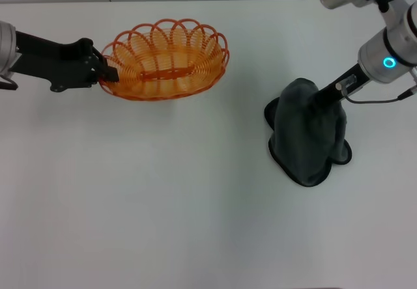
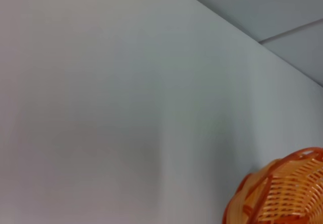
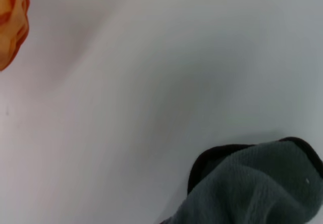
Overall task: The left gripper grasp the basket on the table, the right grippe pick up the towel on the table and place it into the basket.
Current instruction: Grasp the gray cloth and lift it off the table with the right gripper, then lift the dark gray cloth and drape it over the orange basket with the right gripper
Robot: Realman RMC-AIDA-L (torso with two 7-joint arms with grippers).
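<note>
On the left side of the desk [image 1: 163,224], the left hand [image 1: 109,73] sits clamped on the near-left rim of the basket [image 1: 166,61], its black fingers closed over the orange wire loops. The basket appears tipped a little, its far side raised, though whether its base is clear of the desk cannot be told. That half of the task looks settled.

Well to the right of the basket, the towel [image 1: 307,136] stands drawn up into a dark grey tent, its black-edged hem still lying on the desk. The right hand [image 1: 319,97] is buried in the peak of that tent; its fingertips are hidden by the cloth, yet the way the fabric hangs from it suggests it is closed on the towel. The right wrist view shows only a fold of the towel and a sliver of the basket far off.

The step in hand is judged to be the lift of the towel. The next move calls for raising it until the hem clears the desk, then carrying it leftward over the basket's rim before letting go.
</note>
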